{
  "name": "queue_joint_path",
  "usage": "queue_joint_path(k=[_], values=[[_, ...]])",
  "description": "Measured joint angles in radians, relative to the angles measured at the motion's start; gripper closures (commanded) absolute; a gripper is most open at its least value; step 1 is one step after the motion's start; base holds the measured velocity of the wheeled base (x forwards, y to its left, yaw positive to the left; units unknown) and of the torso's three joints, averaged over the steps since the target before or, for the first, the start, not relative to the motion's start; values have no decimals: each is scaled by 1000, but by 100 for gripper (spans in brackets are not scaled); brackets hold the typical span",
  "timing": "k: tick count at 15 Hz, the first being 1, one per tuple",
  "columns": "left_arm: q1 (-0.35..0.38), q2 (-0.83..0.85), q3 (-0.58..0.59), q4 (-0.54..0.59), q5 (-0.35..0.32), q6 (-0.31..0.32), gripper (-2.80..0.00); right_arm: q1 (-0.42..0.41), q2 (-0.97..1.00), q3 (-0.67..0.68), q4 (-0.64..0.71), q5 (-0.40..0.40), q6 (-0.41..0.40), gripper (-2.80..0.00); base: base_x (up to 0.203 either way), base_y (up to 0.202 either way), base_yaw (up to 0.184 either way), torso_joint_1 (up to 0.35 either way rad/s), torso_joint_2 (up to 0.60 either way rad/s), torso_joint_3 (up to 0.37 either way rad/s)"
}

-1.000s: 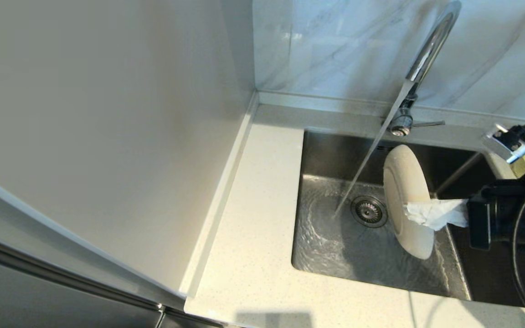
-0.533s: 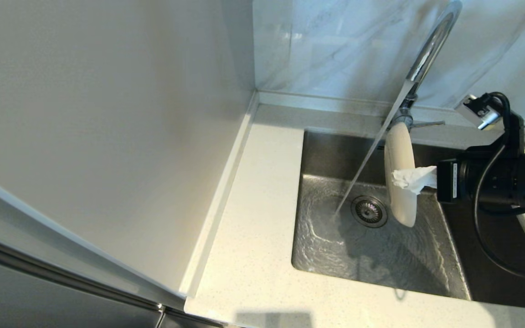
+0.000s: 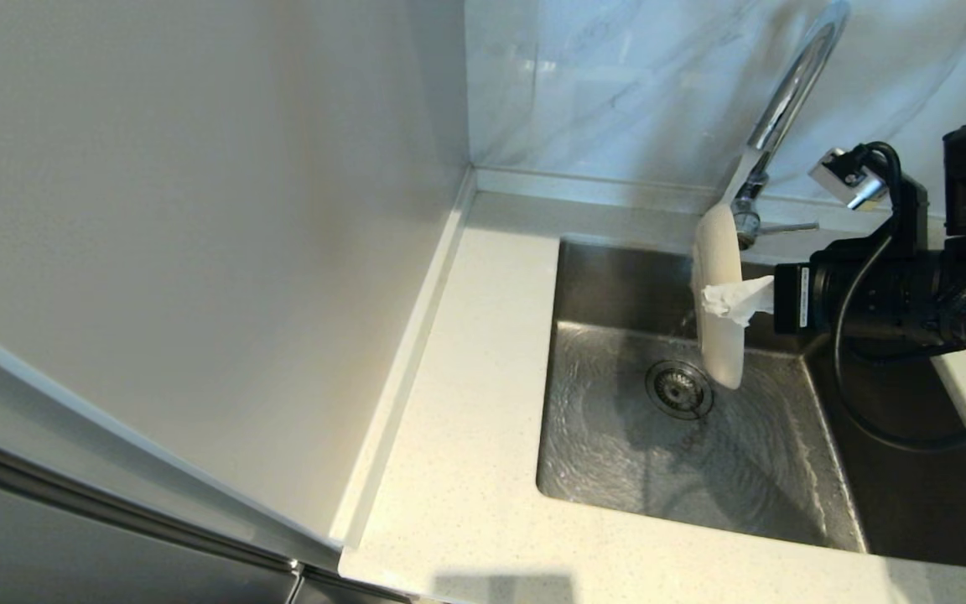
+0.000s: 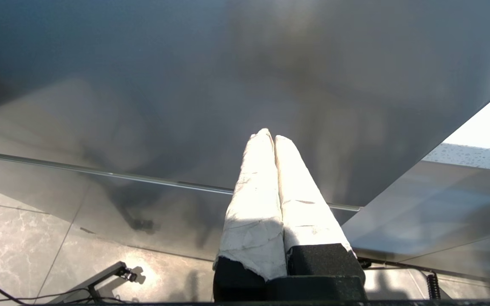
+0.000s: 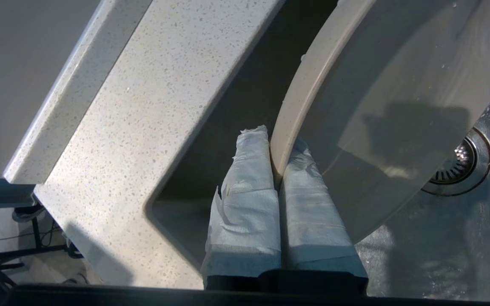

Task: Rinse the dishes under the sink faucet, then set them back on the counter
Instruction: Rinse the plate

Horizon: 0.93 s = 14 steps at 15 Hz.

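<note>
My right gripper [image 3: 730,304] is shut on the rim of a cream-white round dish [image 3: 718,294], holding it on edge over the steel sink [image 3: 609,445]. In the right wrist view the wrapped fingers [image 5: 249,170] pinch the dish [image 5: 381,110] at its edge, above the drain strainer [image 5: 462,165]. The chrome faucet [image 3: 789,92] rises behind, and its stream lands on the dish's upper edge. The drain strainer [image 3: 678,389] lies just below the dish. Only the left wrist view shows my left gripper [image 4: 270,136], shut, empty and parked. The pale yellow bowl is out of view.
Off-white speckled counter [image 3: 466,403] runs along the sink's left and front. A plain wall panel [image 3: 198,210] stands at the left and marble tiles [image 3: 600,75] at the back. Water ripples over the sink floor. The faucet's lever [image 3: 789,227] sticks out towards my right arm.
My right arm has carried the dish back and left, from beside the stream to under it. The water now hits the dish instead of the basin.
</note>
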Motion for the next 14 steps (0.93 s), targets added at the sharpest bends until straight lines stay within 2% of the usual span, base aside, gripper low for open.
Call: queue_joint_path(k=[10,14], values=[[0,0,0,0,0,0,0,0,7,-10,-1,0,-17,0,0,0,0,0,0,0],[0,0,0,0,0,0,0,17,1,30,5,9,-130,0,0,0,0,0,0,0]])
